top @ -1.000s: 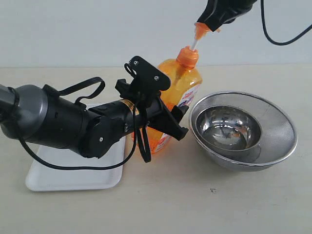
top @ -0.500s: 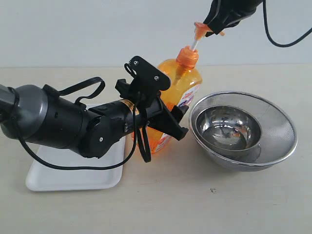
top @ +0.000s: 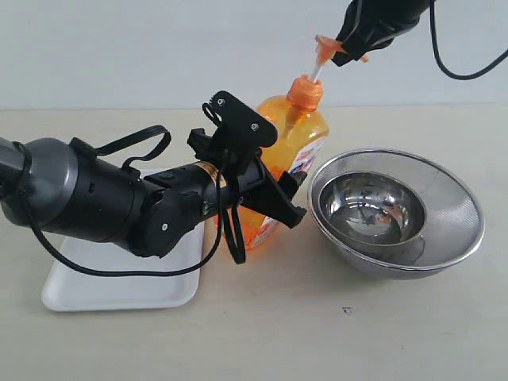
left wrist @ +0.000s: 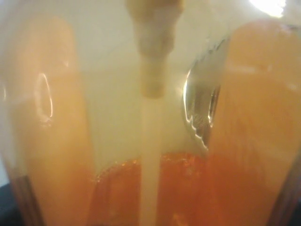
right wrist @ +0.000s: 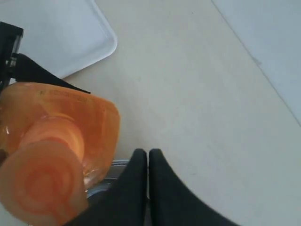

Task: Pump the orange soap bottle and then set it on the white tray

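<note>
Orange soap bottle is tilted on the table, top leaning to the right, clamped at mid-body by left gripper. White tray is found at 8 o'clock from the bottle, partly under the left arm, so that arm is judged nearer. Right gripper, fingers pressed together, is seen just beside the pump head. Compared with a second ago, it has been lowered slightly at the head.

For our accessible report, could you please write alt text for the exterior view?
The left gripper clamps an orange soap bottle tilted on a beige table, while the right gripper, shut, is at its raised pump head. A white tray lies partly behind the left arm; nested steel bowls stand right of it.
</note>
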